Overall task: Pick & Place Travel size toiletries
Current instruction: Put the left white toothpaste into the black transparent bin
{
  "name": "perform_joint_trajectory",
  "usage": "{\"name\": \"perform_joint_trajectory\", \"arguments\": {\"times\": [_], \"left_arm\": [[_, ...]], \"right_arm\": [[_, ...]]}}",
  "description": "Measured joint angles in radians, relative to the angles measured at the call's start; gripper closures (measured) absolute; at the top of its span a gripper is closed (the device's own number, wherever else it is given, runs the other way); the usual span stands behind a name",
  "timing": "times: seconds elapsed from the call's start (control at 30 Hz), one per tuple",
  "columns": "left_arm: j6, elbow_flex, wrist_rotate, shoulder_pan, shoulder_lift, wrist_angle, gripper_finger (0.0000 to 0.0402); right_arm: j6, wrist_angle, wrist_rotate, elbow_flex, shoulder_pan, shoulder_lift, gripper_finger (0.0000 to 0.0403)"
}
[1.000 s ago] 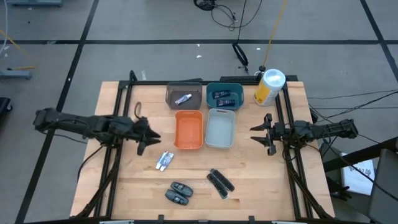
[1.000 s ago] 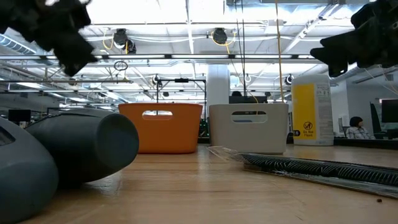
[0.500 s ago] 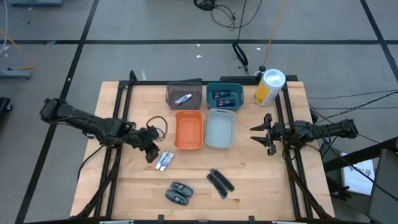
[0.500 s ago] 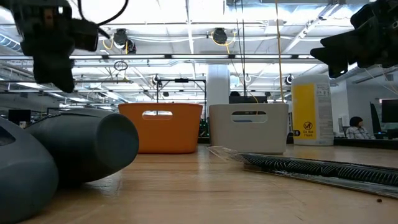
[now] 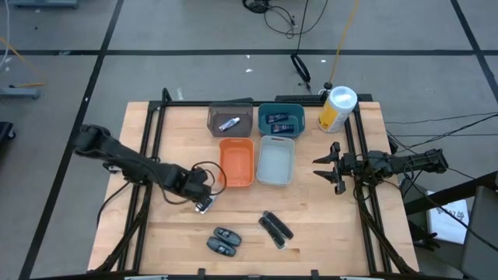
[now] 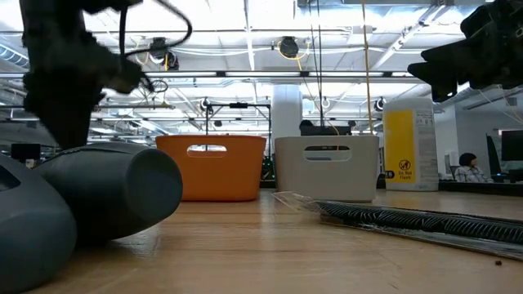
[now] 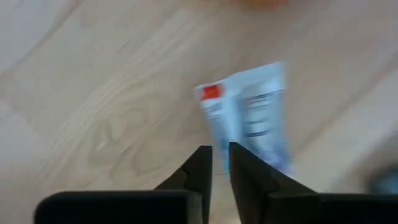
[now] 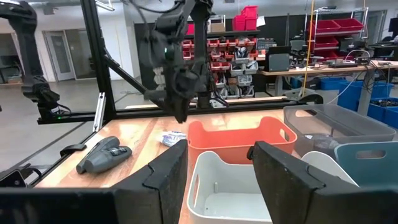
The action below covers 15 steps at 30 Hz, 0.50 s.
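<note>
A silvery-white tube [image 5: 205, 204] lies flat on the wooden table [image 5: 327, 225], just in front of the orange bin [image 5: 236, 162], with the left gripper [image 5: 201, 189] poised directly over it, its fingers [image 7: 200, 167] drawn to a narrow gap and holding nothing. Near the table's front edge sit two dark grey ovals [image 5: 222, 241], and beside them to the right two slim black bars [image 5: 275, 229].

Four bins are grouped at the middle of the table. The grey bin [image 5: 230, 120] at the back holds a second silvery-white tube [image 5: 229, 124]; the teal bin [image 5: 280, 118] next to it holds two dark blue tubes [image 5: 280, 120]. In front of these, the orange bin and the pale white bin [image 5: 275, 160] show nothing inside.

The right gripper [image 5: 327, 168] waits near the table's right edge, level with the white bin, jaws parted and empty. A yellow-and-white canister [image 5: 336, 109] stands at the back right corner.
</note>
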<state>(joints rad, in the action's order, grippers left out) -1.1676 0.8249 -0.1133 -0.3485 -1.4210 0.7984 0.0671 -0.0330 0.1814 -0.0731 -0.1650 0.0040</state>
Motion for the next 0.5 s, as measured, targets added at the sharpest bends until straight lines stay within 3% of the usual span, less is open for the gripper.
{"name": "perform_joint_trajectory", "arguments": {"times": [0.33, 0.5], "left_arm": [[0.006, 0.0, 0.065, 0.002, -0.108, -0.051, 0.0222], [-0.022, 0.0, 0.063, 0.002, -0.124, -0.074, 0.0188]], "right_arm": [[0.0, 0.0, 0.0, 0.0, 0.0, 0.0, 0.0232], [0.0, 0.0, 0.0, 0.0, 0.0, 0.0, 0.0232]]}}
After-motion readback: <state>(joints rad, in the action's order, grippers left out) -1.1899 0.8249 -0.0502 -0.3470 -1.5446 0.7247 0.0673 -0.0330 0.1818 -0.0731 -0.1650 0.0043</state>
